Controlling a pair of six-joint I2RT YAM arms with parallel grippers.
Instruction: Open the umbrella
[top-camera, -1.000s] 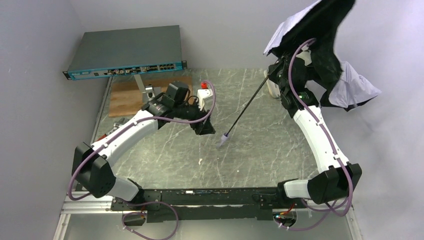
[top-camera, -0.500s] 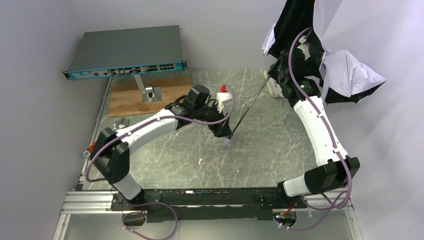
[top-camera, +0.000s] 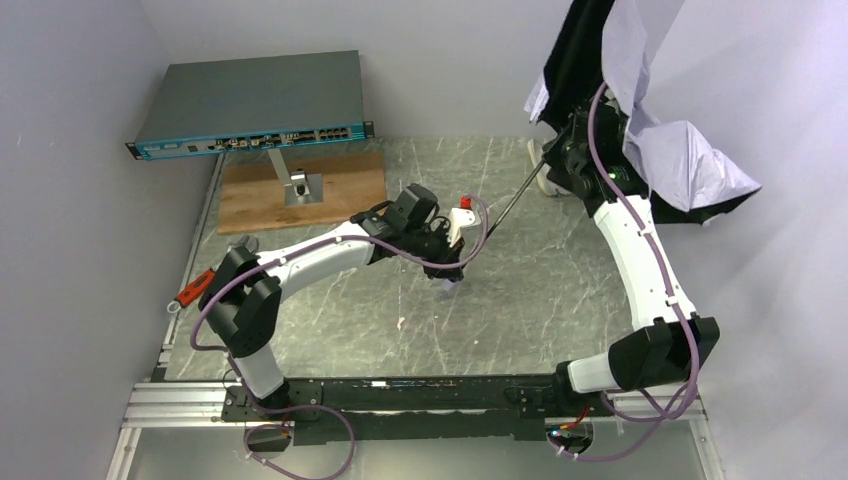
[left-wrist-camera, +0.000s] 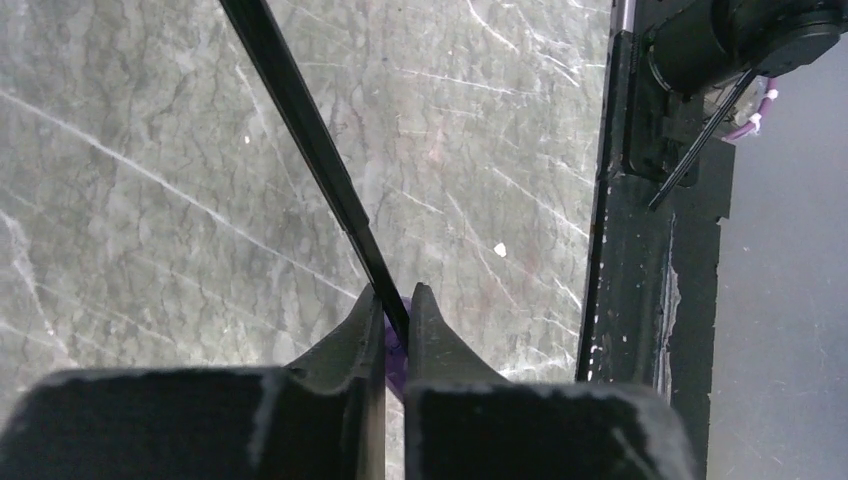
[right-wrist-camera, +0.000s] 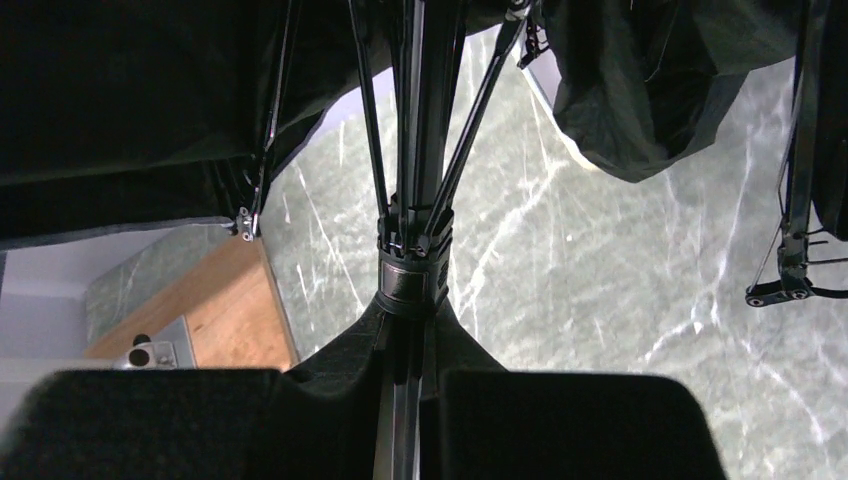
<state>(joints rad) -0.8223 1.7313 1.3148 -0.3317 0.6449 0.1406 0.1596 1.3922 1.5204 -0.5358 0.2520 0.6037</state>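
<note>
Grey marble table, grey walls. Far right: umbrella, canopy half-spread, drooping over my right gripper, which is clamped on shaft below runner. My left gripper pinches shaft's lower end, mid-table. Back left: network switch.

We see the umbrella partly unfolded. Its canopy hangs limp and crumpled, silvery-white outside and black inside. It is raised above the far right corner of the tabletop and spills past the right edge. The thin black shaft runs straight, slanting from the canopy down towards the tabletop's middle. There the small pale handle sits low; we cannot tell whether it touches the surface. From the right wrist, the black ribs fan only slightly from the runner, with dark fabric sagging around them.
</note>
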